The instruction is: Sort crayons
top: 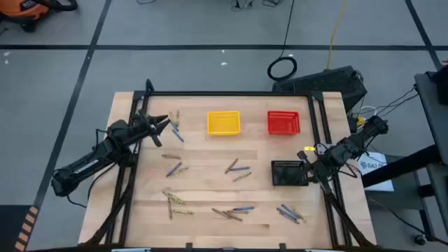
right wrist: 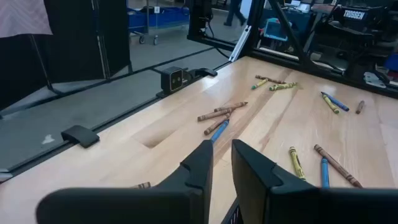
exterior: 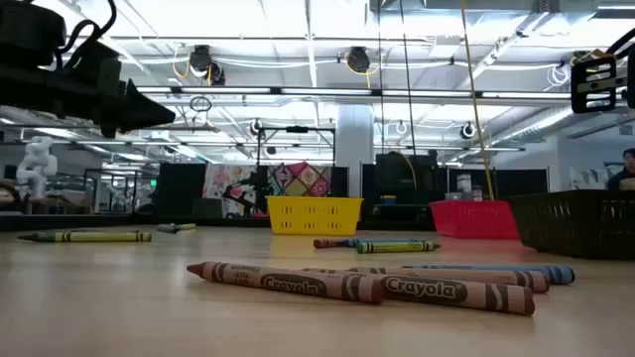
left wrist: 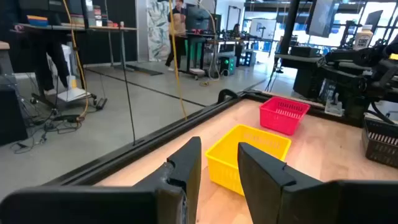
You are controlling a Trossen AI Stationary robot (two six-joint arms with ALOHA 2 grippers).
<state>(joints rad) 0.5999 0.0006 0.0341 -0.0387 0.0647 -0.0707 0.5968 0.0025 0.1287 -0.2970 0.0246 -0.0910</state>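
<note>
Several crayons lie flat on the wooden table in loose groups, one group [top: 175, 130] just in front of my left gripper [top: 168, 124], others at the middle [top: 236, 168] and along the near edge [top: 231, 212]. Brown crayons [exterior: 298, 283] lie closest in the low view. My left gripper [left wrist: 219, 165] hovers above the table's far left, open and empty, pointing toward the yellow basket [left wrist: 249, 152]. My right gripper [top: 306, 168] hangs at the right side of the black basket [top: 287, 173]. Its fingers [right wrist: 222, 163] stand a narrow gap apart with nothing between them.
A yellow basket [top: 224, 122] and a red basket [top: 283, 122] stand side by side at the table's far edge. The black basket [exterior: 580, 223] stands right of the middle. A dark frame [top: 231, 93] runs along the table's far edge and its sides.
</note>
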